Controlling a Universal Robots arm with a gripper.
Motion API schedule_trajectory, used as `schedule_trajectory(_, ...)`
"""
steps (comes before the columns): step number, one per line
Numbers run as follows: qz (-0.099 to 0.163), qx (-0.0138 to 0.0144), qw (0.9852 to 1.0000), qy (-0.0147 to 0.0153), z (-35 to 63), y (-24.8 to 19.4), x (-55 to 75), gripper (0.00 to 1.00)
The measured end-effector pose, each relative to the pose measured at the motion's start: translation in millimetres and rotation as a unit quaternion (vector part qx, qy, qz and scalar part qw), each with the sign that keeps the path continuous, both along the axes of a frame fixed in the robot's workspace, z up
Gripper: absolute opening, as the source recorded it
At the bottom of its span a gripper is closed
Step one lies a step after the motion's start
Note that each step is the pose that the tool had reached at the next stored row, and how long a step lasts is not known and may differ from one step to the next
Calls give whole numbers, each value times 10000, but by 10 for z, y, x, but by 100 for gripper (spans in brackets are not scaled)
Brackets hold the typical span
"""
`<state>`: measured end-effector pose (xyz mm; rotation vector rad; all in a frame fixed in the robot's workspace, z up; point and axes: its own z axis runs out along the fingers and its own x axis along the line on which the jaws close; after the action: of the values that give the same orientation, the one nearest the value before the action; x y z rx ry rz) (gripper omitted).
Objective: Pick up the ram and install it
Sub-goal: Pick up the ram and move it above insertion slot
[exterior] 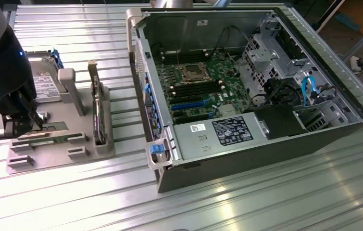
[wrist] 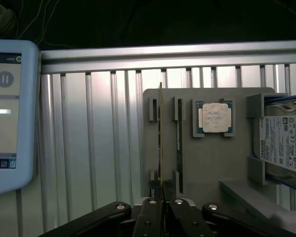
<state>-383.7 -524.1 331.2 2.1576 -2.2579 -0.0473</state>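
Observation:
The ram [wrist: 160, 143] is a thin green stick seen edge-on, held above the grey holder [wrist: 207, 163]. My gripper [wrist: 161, 198] is shut near its middle, one finger on each side. In the exterior view the gripper [exterior: 22, 126] hangs low over the holder's near corner [exterior: 46, 156], with the ram [exterior: 52, 127] reaching out from between its fingers. A second green stick [wrist: 178, 138] stands in the slot right beside the held one.
The holder also carries a processor chip [wrist: 216, 117], a labelled hard drive [wrist: 281, 143] and an upright dark card [exterior: 95, 103]. A tablet [wrist: 10, 108] lies beside the table rail. The open computer case [exterior: 232, 86] with its motherboard lies to the exterior view's right.

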Motion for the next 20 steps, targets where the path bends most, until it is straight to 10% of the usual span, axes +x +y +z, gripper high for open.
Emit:
schedule_trajectory(14,0,0,10000,0,204,0,0,12)
schedule_trajectory(20,0,0,10000,0,739,0,0,12)
